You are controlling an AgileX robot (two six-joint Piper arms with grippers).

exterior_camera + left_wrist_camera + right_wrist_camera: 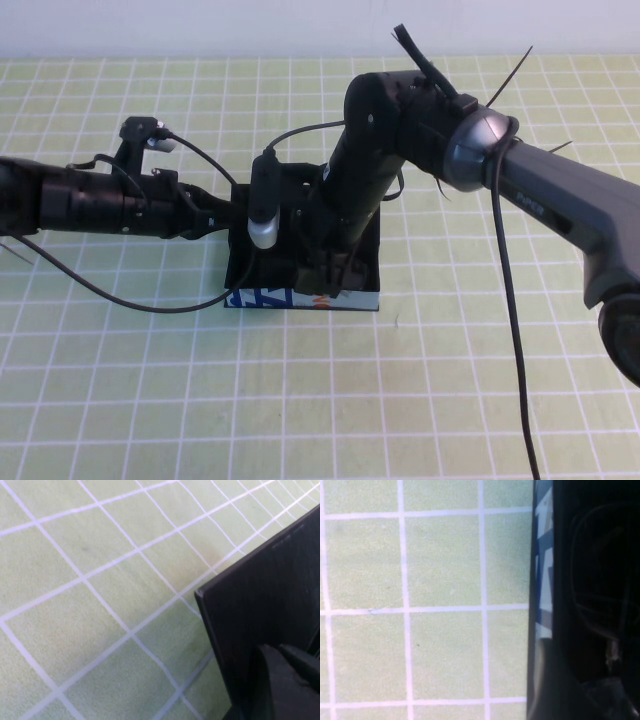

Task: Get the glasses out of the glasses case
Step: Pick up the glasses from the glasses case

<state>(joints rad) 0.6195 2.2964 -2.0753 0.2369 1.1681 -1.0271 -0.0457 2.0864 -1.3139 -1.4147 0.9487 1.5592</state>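
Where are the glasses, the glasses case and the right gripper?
glasses [600, 580], right wrist view, lens rim.
glasses case [262, 298], high view, blue front strip.
right gripper [330, 272], high view, open fingertips in case.

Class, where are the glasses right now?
In the right wrist view the glasses lie inside the open glasses case at table centre, under the right gripper, left gripper alongside.

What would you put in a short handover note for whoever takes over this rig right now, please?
Left gripper: at the left edge of the glasses case, apparently holding the lid; fingers not readable.
Right gripper: open, lowered into the case near its front strip.
Glasses: lying inside the case, seen dimly in the right wrist view, not gripped.
Case: mid-table on the green checked mat, lid open.
Done: case opened, right arm in position.
Left: close on the glasses, lift them out, set them on the mat.
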